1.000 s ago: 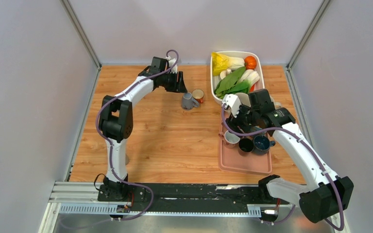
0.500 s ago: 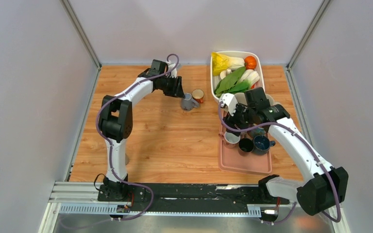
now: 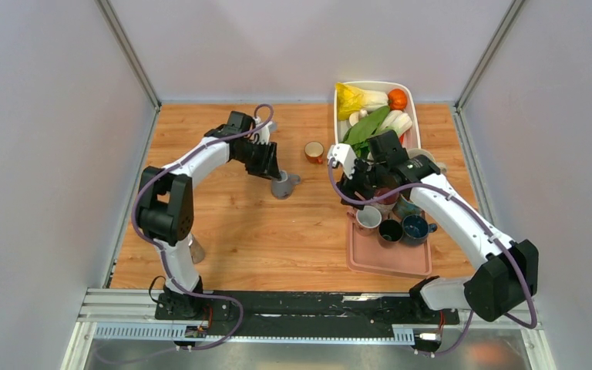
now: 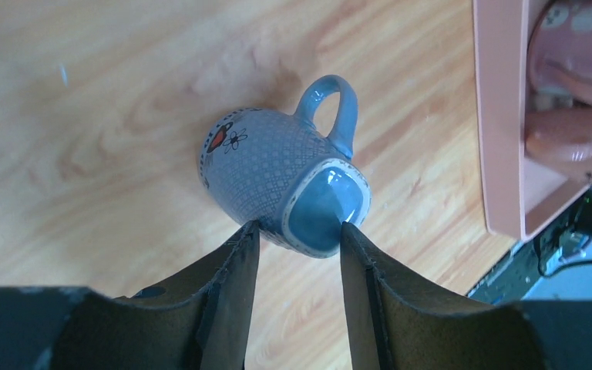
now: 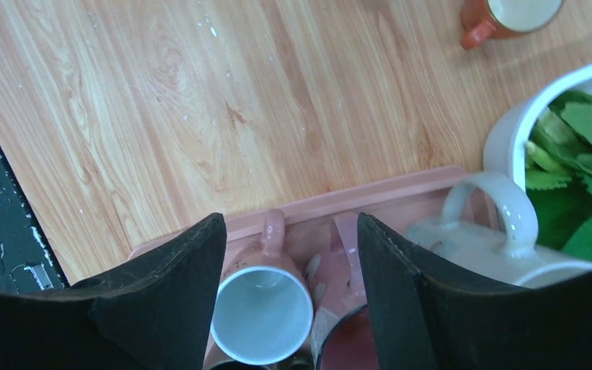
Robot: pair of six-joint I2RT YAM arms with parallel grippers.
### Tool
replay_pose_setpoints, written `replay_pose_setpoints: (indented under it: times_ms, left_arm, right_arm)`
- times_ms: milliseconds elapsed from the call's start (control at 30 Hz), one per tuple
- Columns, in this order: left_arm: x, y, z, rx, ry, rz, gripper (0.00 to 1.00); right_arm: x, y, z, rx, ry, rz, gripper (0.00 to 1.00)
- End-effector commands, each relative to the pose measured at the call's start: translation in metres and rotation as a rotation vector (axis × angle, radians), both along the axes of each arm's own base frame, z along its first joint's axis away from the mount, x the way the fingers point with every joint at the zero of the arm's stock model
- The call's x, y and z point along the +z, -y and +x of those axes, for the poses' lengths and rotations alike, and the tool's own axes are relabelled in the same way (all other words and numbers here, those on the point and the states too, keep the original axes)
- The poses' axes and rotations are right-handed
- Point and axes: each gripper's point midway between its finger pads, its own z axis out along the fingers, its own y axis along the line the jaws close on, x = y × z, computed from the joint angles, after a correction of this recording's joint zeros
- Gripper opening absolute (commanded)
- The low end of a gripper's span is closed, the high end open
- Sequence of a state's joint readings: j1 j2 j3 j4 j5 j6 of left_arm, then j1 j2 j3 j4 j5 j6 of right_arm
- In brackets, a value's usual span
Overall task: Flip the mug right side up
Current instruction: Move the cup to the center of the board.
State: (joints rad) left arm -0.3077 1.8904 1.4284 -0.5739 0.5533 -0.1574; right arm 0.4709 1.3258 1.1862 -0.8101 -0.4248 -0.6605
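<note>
While the left gripper (image 4: 299, 228) is pinching the mug (image 4: 270, 166) at its white-ringed end, the flip looks only started: the mug is tilted, handle out sideways, not standing upright. It's mid-table (image 3: 223, 231), left of the pink tray (image 3: 385, 264), nearer than the small orange cup (image 3: 314, 151). Still to do, I'd say: rotate it mouth-up, set it down, let go. The right gripper (image 5: 289, 220) hangs spread over the tray's cups, holding nothing. The left wrist view shows both fingers (image 4: 231, 293) against the mug. The top view hides that contact but gives the layout. Neither shows whether the mug is off the table.
</note>
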Motion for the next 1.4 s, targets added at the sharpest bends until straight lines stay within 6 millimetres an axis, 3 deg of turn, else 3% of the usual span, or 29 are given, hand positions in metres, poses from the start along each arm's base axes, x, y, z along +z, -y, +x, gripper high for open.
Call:
replay_pose_setpoints:
  times_ms: [0,100,267,433,567,767,900,1100,1267,1367]
  left_arm:
    - [0.017,-0.016,-0.036,-0.024,-0.009,0.009,0.5]
    - [0.013,-0.026,-0.056,-0.023,-0.024,0.02,0.5]
    - [0.031,-0.042,-0.084,-0.065,0.013,0.048,0.5]
    - [0.054,-0.074,-0.093,-0.014,0.077,0.098,0.55]
    - [0.094,-0.098,-0.091,0.053,0.29,0.107,0.62]
    - [0.158,-0.116,-0.107,0.1,0.683,0.125,0.7]
    - [0.16,-0.121,-0.121,0.098,0.712,0.14,0.7]
    - [0.156,-0.124,-0.131,0.068,0.736,0.164,0.68]
    - [0.157,-0.122,-0.126,0.057,0.752,0.159,0.67]
    - [0.16,-0.119,-0.123,0.039,0.759,0.152,0.67]
  right_arm:
    - [0.015,-0.028,0.004,0.115,0.069,0.042,0.67]
    - [0.011,-0.042,0.0,0.201,0.078,0.042,0.67]
    - [-0.008,-0.069,-0.002,0.369,0.104,0.044,0.68]
    - [-0.036,-0.108,0.016,0.431,0.125,0.062,0.68]
    - [-0.055,-0.139,0.044,0.428,0.123,0.064,0.67]
    - [-0.085,-0.161,0.075,0.446,0.127,0.031,0.65]
    - [-0.104,-0.17,0.082,0.475,0.109,0.027,0.56]
    - [-0.121,-0.173,0.064,0.519,0.047,0.024,0.31]
    - [-0.129,-0.169,0.043,0.542,0.002,0.016,0.21]
    - [-0.13,-0.165,0.035,0.525,-0.02,-0.001,0.2]
